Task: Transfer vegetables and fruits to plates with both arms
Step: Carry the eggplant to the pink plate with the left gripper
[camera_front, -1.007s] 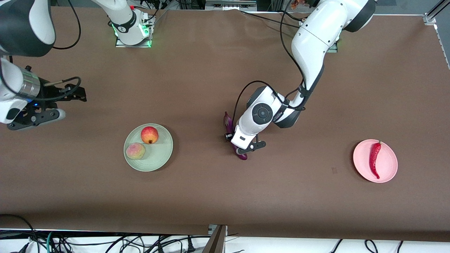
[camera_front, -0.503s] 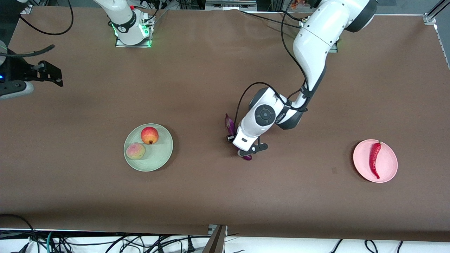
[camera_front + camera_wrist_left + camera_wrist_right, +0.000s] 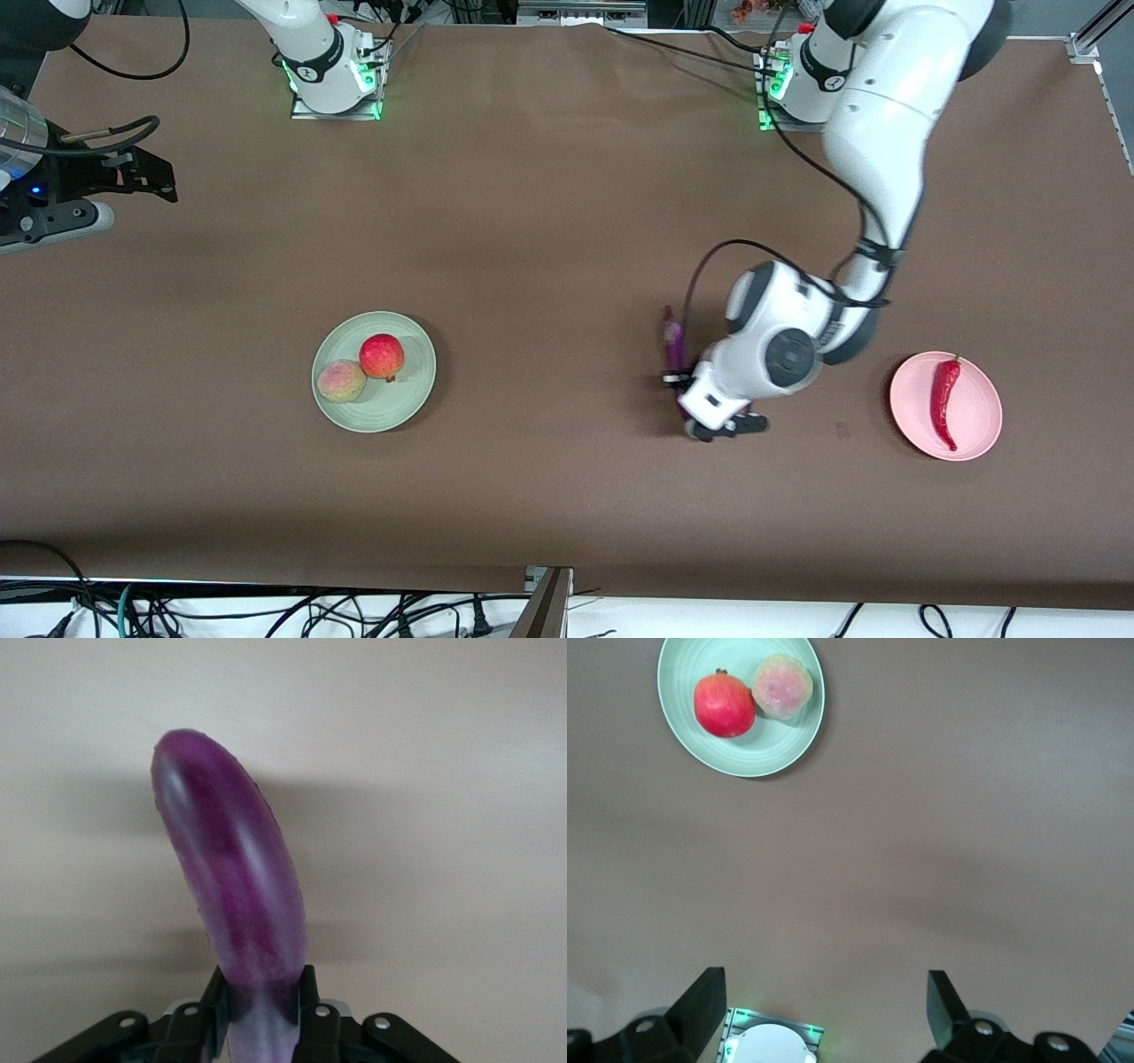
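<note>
Since the earlier frames the left claw [image 3: 709, 424] has carried the eggplant [image 3: 673, 347] off its spot in the middle of the tabletop [image 3: 549, 221] toward the left arm's end, and the right claw [image 3: 142, 177] has drawn back to the right arm's end, where it waits with fingers spread and nothing between them. The left claw is clenched on the eggplant's middle, the purple body jutting out past the fingertips [image 3: 306, 988], over bare tabletop short of the pink plate [image 3: 974, 434]. The chili pepper [image 3: 944, 400] lies on that plate. The pomegranate [image 3: 382, 355] and peach [image 3: 341, 381] rest touching on the green plate [image 3: 403, 403]. Step in hand: transport of the last vegetable. The next move likely calls for travel over the pink plate and a lowering beside the chili before release.
</note>
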Tool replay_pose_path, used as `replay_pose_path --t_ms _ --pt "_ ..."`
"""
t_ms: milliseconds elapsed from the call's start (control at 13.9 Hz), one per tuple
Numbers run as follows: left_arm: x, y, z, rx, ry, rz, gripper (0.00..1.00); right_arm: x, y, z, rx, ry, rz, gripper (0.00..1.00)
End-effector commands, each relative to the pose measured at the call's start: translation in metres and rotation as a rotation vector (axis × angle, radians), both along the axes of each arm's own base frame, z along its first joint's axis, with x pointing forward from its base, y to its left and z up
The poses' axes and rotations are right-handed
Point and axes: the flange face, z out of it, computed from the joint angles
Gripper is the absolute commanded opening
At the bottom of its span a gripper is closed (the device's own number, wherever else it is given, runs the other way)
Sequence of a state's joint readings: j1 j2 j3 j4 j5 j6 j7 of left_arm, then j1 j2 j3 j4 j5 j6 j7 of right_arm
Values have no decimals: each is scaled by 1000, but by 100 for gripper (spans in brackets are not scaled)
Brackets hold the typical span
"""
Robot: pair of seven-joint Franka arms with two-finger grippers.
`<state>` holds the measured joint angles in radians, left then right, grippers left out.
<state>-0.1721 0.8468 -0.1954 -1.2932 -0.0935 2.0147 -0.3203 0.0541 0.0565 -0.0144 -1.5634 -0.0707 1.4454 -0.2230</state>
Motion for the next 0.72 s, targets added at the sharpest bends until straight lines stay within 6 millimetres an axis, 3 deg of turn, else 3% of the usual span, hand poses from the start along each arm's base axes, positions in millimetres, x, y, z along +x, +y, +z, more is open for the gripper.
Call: replay_pose_path --t_ms 0,288,503,647 --pt "17 69 29 -16 42 -155 0 -11 2 5 6 6 -81 100" --pt "33 210 25 -2 -8 -422 0 -12 -2 3 6 19 -83 100" --pt "29 289 9 -40 -21 -547 0 -10 2 4 1 7 -127 100" --pt "25 328 4 -62 -34 -593 0 -9 4 1 -3 15 -172 100"
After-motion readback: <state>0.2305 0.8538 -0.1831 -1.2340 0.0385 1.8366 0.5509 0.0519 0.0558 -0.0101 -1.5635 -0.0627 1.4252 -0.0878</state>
